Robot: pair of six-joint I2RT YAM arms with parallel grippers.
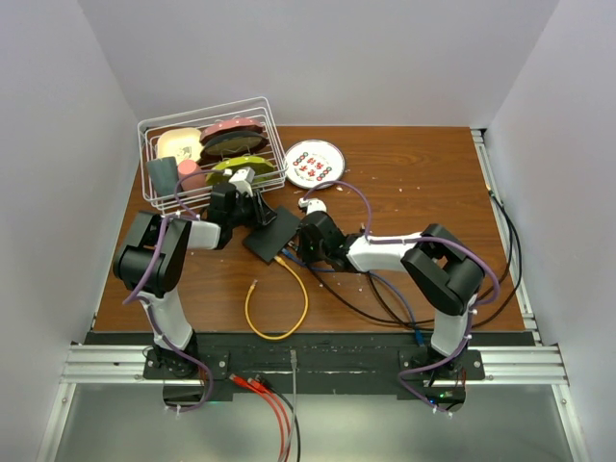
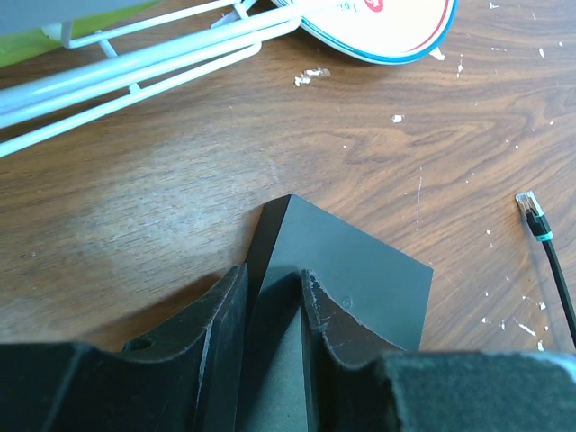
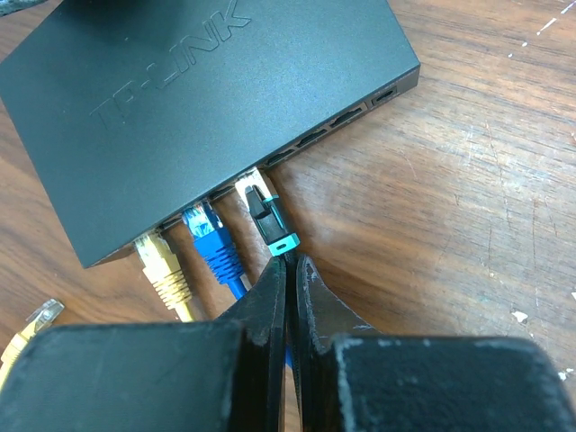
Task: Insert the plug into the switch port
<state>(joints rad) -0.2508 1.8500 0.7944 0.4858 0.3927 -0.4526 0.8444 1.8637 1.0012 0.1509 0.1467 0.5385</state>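
The flat black switch (image 3: 189, 99) lies on the wooden table, its row of ports facing my right gripper. A yellow plug (image 3: 162, 263) and a blue plug (image 3: 212, 243) sit in the two ports nearest the left end. The black plug with a teal band (image 3: 268, 216) points its clear tip into the mouth of the third switch port (image 3: 249, 179); how deep it sits is hidden. My right gripper (image 3: 290, 267) is shut on the cable just behind that plug. My left gripper (image 2: 274, 292) is shut on the switch's far edge (image 2: 351, 261), one finger on each side of it.
A white wire basket (image 1: 207, 144) of dishes stands at the back left and a patterned white plate (image 1: 315, 164) lies beside it. A yellow cable (image 1: 279, 313) loops toward the front edge. A loose black plug with a teal band (image 2: 533, 214) lies right of the switch. Dark cables trail under the right arm.
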